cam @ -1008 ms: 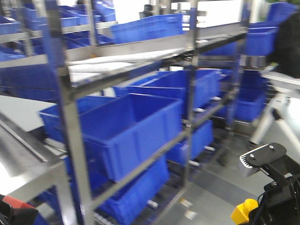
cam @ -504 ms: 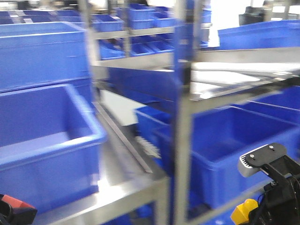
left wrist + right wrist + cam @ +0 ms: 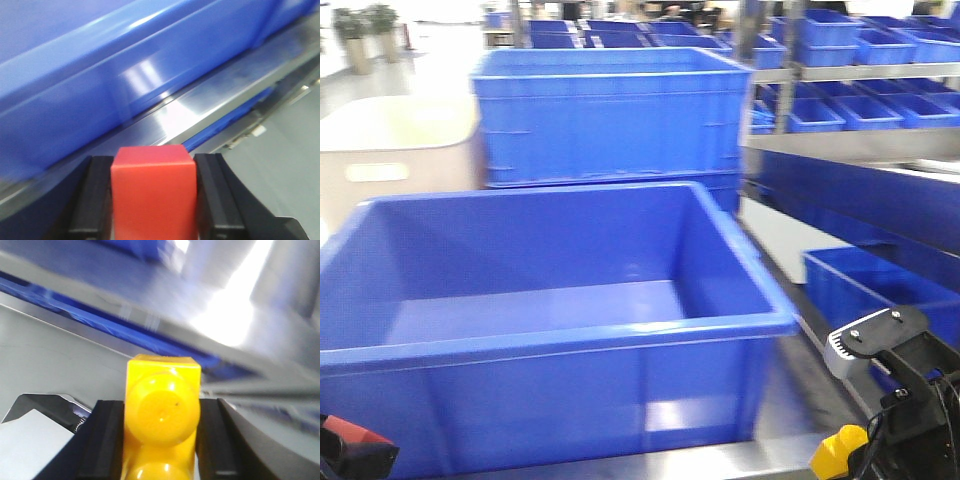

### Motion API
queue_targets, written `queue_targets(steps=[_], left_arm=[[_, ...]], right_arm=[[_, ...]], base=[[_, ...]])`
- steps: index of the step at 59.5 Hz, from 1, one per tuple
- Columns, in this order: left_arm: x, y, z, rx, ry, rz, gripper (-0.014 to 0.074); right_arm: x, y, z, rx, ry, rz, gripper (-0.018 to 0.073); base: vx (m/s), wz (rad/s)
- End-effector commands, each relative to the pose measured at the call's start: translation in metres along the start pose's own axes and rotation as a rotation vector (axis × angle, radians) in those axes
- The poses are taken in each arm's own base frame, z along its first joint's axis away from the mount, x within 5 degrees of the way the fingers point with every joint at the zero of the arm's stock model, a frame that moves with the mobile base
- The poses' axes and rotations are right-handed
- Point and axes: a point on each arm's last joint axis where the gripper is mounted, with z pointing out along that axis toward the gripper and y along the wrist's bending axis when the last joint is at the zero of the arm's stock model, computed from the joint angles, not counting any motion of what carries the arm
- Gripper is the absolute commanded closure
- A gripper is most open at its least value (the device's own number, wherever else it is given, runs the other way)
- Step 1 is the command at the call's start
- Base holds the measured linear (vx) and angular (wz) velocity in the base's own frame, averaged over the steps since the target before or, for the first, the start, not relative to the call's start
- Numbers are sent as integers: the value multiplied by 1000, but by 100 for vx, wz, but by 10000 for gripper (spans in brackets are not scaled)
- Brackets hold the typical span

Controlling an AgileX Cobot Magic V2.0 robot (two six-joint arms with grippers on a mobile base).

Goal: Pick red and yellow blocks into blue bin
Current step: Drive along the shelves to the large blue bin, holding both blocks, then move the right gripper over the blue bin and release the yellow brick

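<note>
The blue bin (image 3: 650, 326) stands straight ahead in the front view, deep, glossy and empty, with a thick rolled rim. My left gripper (image 3: 152, 200) is shut on the red cube (image 3: 151, 192), which also shows at the bottom left of the front view (image 3: 355, 436), low in front of the bin's outer wall (image 3: 75, 115). My right gripper (image 3: 161, 435) is shut on the yellow studded brick (image 3: 161, 415), which also shows at the bottom right of the front view (image 3: 838, 452), right of the bin and below its rim.
A panel-sided blue crate (image 3: 610, 115) stands behind the bin and a cream tub (image 3: 395, 160) at the back left. Metal shelving with several blue bins (image 3: 860, 100) runs along the right. A steel ledge (image 3: 210, 105) carries the bin; grey floor (image 3: 55, 360) lies below.
The front view has swung from the shelving racks to face the big blue bin, which moved from the left edge to the centre. Both grippers keep their blocks.
</note>
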Motion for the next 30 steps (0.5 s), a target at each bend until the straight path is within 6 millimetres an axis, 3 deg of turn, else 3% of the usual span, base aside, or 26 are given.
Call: queue_targets(steps=[1,30], left_arm=[[-11,-2,-10,7,-105,-4,362],[-11,-2,-10,7,-105,-4,362]], right_arm=[[-8,0,-13,24,-82,-14,315],[-8,0,-13,24,-82,-14,315]], base=[[4,47],[2,25]])
